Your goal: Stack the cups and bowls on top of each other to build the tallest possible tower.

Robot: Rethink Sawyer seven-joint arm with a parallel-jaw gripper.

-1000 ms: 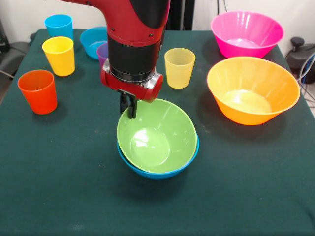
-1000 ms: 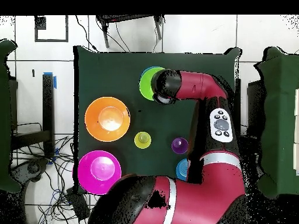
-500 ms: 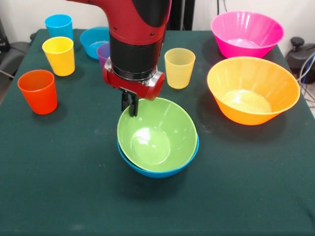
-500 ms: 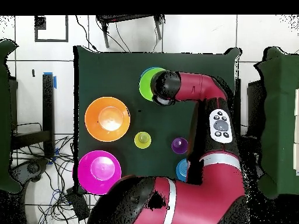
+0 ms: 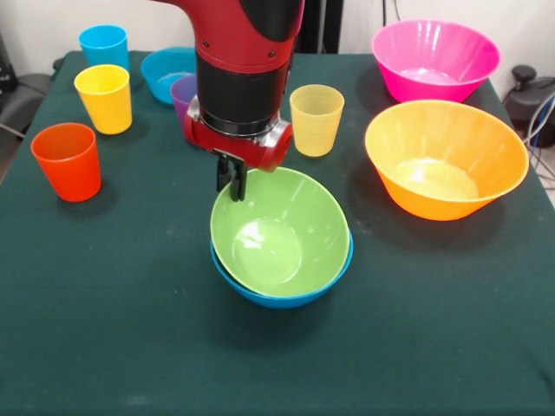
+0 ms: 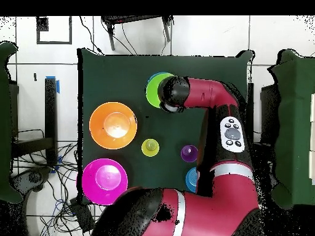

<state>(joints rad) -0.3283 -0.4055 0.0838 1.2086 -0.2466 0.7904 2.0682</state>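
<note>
The green bowl (image 5: 279, 232) sits nested in a blue bowl (image 5: 282, 293) near the middle of the table, tipped a little so its far rim rides higher. The gripper (image 5: 231, 180) has its two dark fingers pinched close together on that far-left rim; it appears to hold the green bowl by its edge.

Around them, the big orange-yellow bowl (image 5: 446, 159) stands to the right, apart from the pair, with the big pink bowl (image 5: 434, 60) behind it. The pale yellow-green cup (image 5: 316, 120) stands upright just behind the green bowl. At the far left stand the orange cup (image 5: 67, 161), the yellow cup (image 5: 104, 98) and the blue cup (image 5: 104, 46), all upright and apart. A small blue bowl (image 5: 165, 72) and the purple cup (image 5: 181, 92) are partly hidden behind the arm (image 5: 243, 61).

The table (image 5: 104, 329) wears a dark green cloth. From overhead it stands on a pale tiled floor (image 6: 209, 35) with cables (image 6: 61, 184) trailing at one side.

Compared with a second ago, the nested pair has shifted slightly to the right and toward the far side, and the gripper has moved the same way, still on the rim.
</note>
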